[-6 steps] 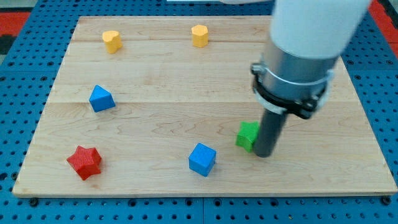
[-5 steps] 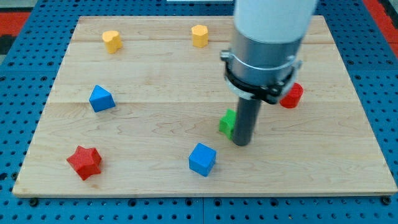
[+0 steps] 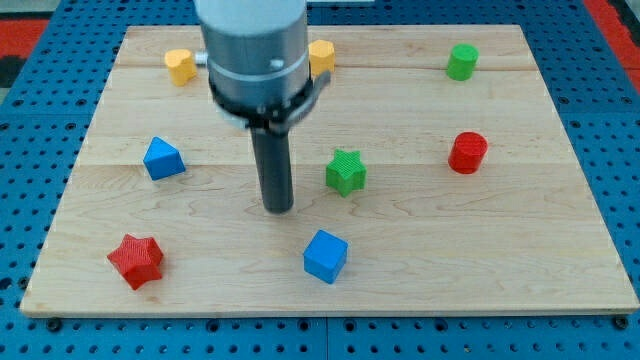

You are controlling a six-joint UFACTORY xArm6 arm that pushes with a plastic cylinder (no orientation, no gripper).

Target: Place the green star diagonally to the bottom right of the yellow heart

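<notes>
Spanning nearly the whole frame, the pale wooden tabletop [image 3: 560, 250] lies on a blue pegboard [image 3: 30, 140]. The arm's grey cylinder [image 3: 255, 55] comes down from the top centre-left and ends in the dark rod; my tip [image 3: 278, 209] rests on the wood left of the green star [image 3: 346, 172], apart from it, with bare wood between. There are no fingers on this rod, so nothing is pinched.

The star sits near the frame's centre. Below it lies the blue cube [image 3: 326, 256]. At lower left is the red star [image 3: 136, 261], and above that the blue triangular block [image 3: 163, 159]. A red cylinder [image 3: 467, 152] stands at right, with a green cylinder [image 3: 462, 61] above it. The yellow heart [image 3: 180, 66] sits at upper left; another yellow block [image 3: 322, 56] peeks out beside the arm.
</notes>
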